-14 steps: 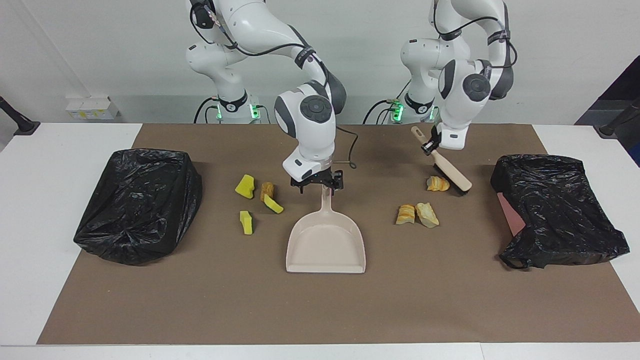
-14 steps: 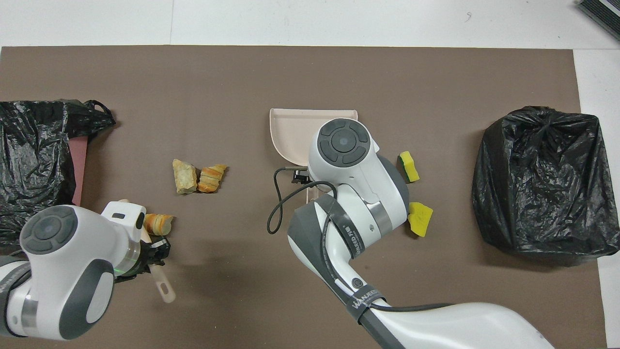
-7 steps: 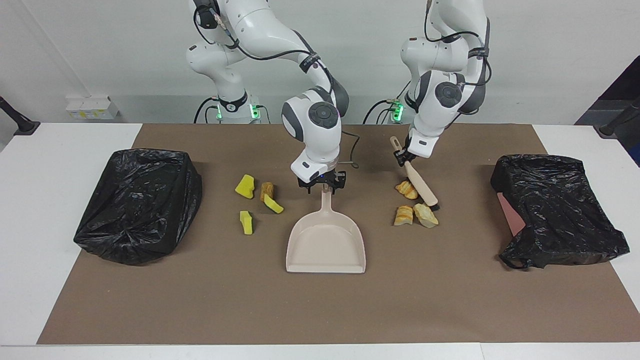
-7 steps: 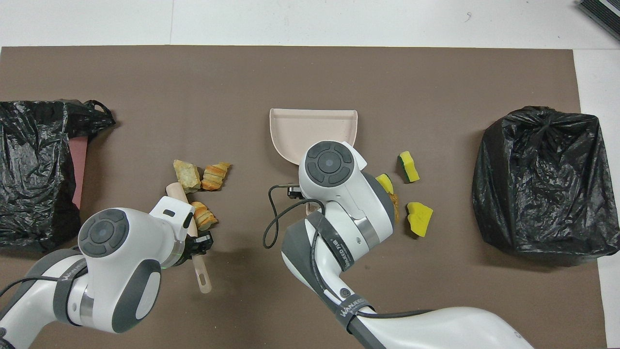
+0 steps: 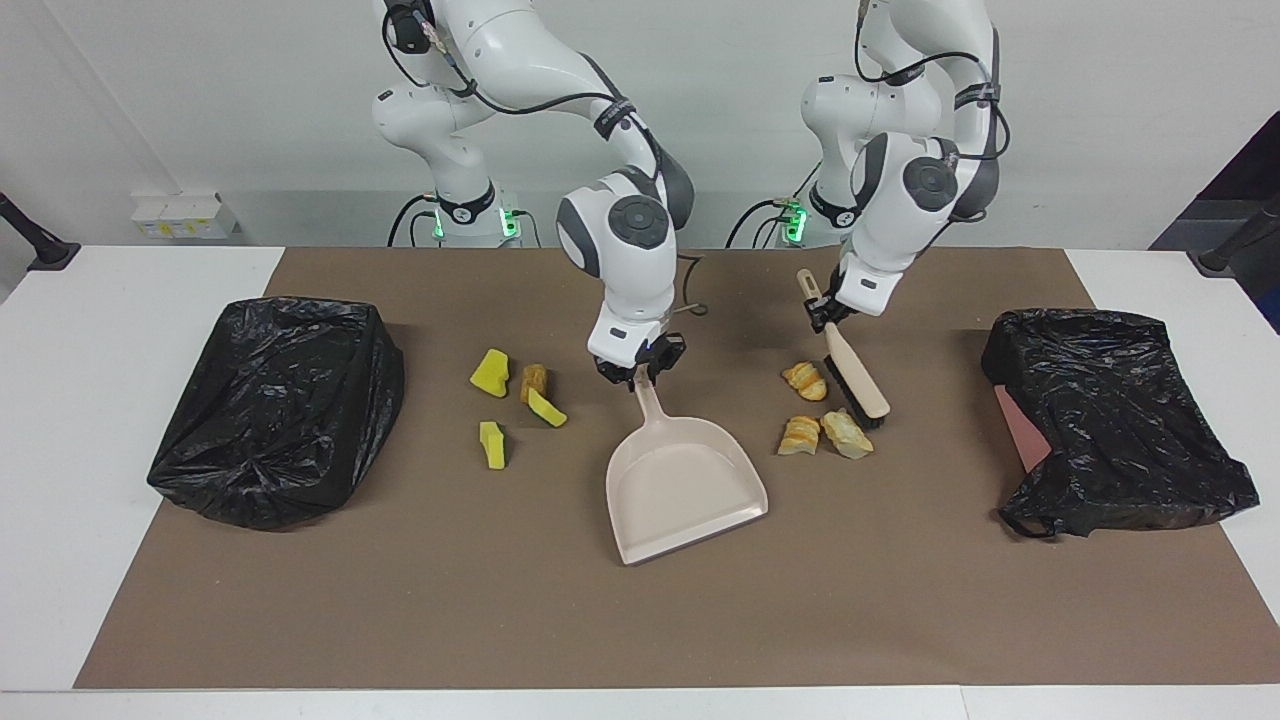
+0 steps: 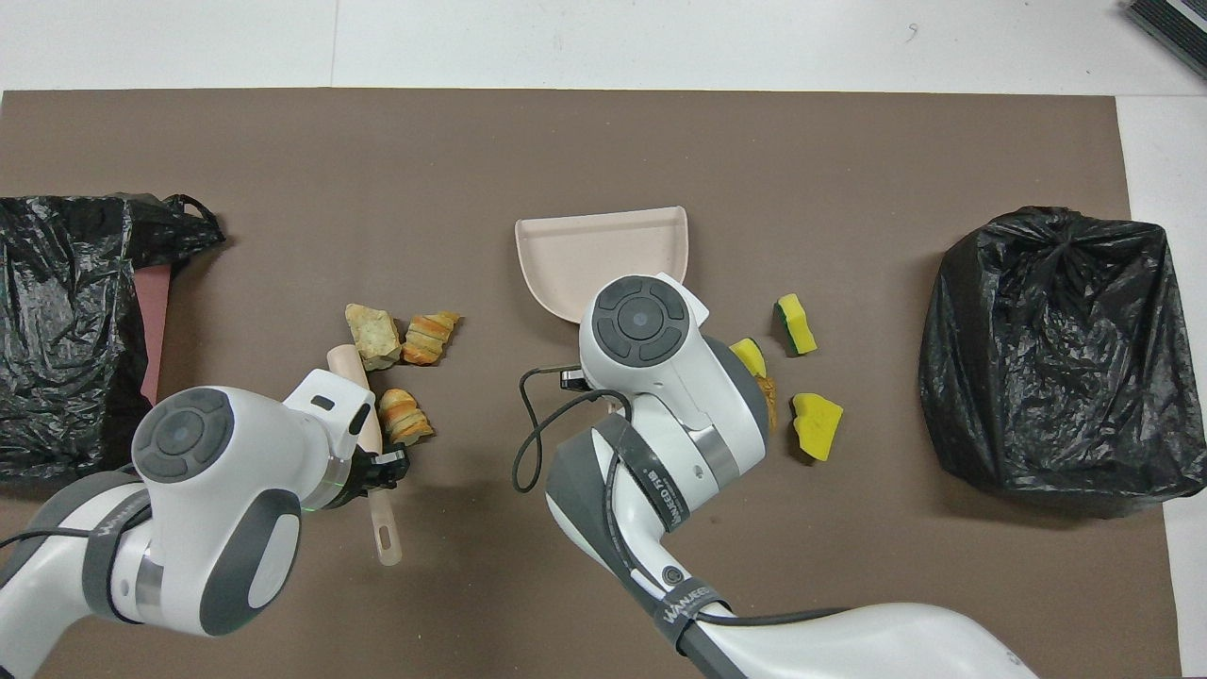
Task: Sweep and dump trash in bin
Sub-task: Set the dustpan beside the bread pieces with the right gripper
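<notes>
Centrally, dustpan (image 5: 686, 487) lip angled away from the arms

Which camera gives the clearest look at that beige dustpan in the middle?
The facing view: the whole dustpan shows there, from its tray up its handle to the right gripper, shut on the handle's end. In the overhead view only the tray's outer part shows; the right arm covers the handle and the grip.

White table (image 5: 120, 330) under a brown mat (image 5: 640, 620), plain pale wall (image 5: 200, 100) past it, even light.
</notes>
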